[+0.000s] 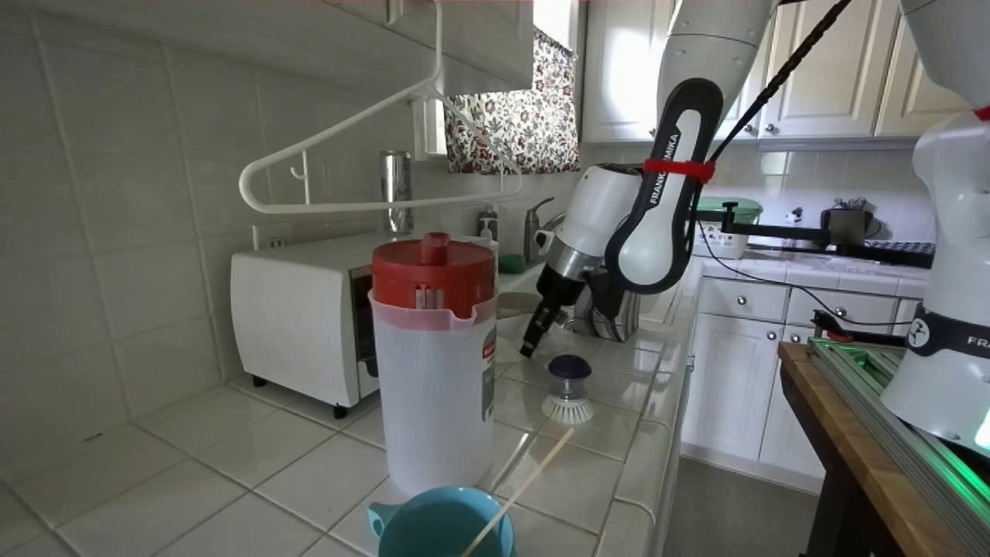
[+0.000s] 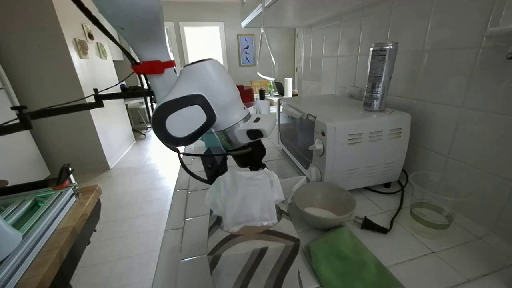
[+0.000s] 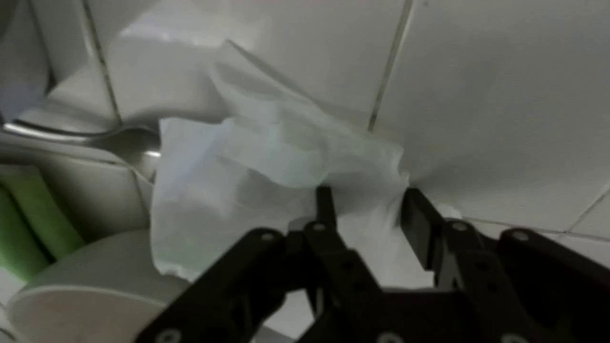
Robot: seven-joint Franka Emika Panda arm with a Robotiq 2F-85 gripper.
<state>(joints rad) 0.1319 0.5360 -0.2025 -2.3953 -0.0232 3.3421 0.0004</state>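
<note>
One thin, white, crumpled paper tissue (image 3: 281,152) lies right at your gripper (image 3: 369,193), on the glossy, white-tiled table (image 3: 476,119). It's semi-translucent: soft creases, one corner drawn to a point, a flap folded across the middle, slightly ragged edges. Your gripper's black fingers stand part-way apart, clear gap between the tips, tissue showing in that gap. Its edge meets the finger on the right of the wrist view; you can't tell whether it catches there, but the tissue isn't clamped. Left of the tissue in the same view you have a shiny, slim metal utensil (image 3: 114,138), wide end against the tissue's edge. Below that, a smooth, round, off-white bowl (image 3: 119,267), just beside the tissue; contact unclear. In an exterior view you get an off-white box (image 2: 256,260) with curved grey-brown stripes, a second white tissue (image 2: 248,196) hanging soft and rumpled from its top and hiding your fingertips. Flat, matte green piece (image 2: 352,260) lies just beside the box, material unclear.
</note>
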